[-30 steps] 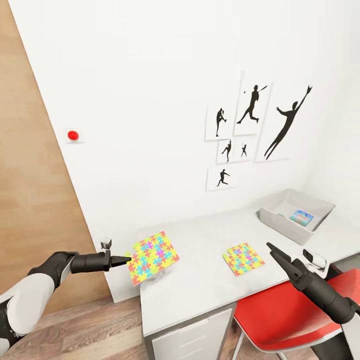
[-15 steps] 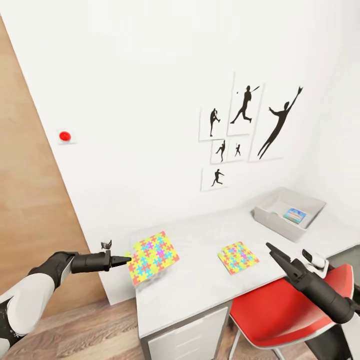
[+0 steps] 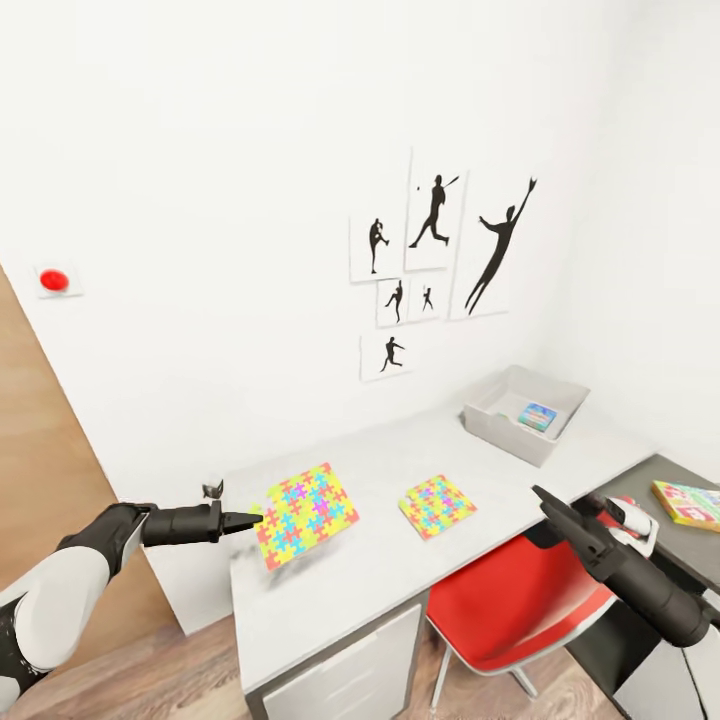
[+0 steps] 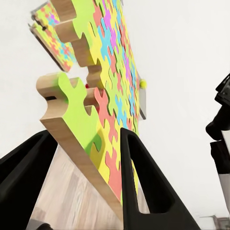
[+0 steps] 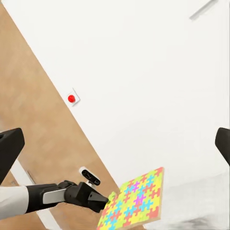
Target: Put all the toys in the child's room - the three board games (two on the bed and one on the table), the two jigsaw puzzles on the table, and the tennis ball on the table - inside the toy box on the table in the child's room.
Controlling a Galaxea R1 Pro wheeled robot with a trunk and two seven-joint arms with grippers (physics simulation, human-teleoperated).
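Two jigsaw puzzles are showing: one (image 3: 306, 513) lifted at the desk's (image 3: 370, 570) left end, one (image 3: 437, 505) lying flat on it. Two board games are appearing, one (image 3: 538, 415) inside the single toy box (image 3: 490, 425) and one (image 3: 690, 502) on the dark side unit (image 3: 655, 480). Six silhouette prints (image 3: 435, 270) are hanging above one red chair (image 3: 510, 600).

a child's bedroom or playroom in a home. black sports silhouette posters (image 3: 430, 265) hang on the white wall well beyond the left gripper (image 3: 252, 519), above a long white-grey table (image 3: 380, 570) with drawers. a red chair (image 3: 510, 605) is tucked under it beside the right gripper (image 3: 545, 497). one bright jigsaw puzzle lies on the table and another is held up, a toy box (image 3: 525, 410) stands far ahead of that gripper, and the floor (image 3: 190, 670) is wood plank.
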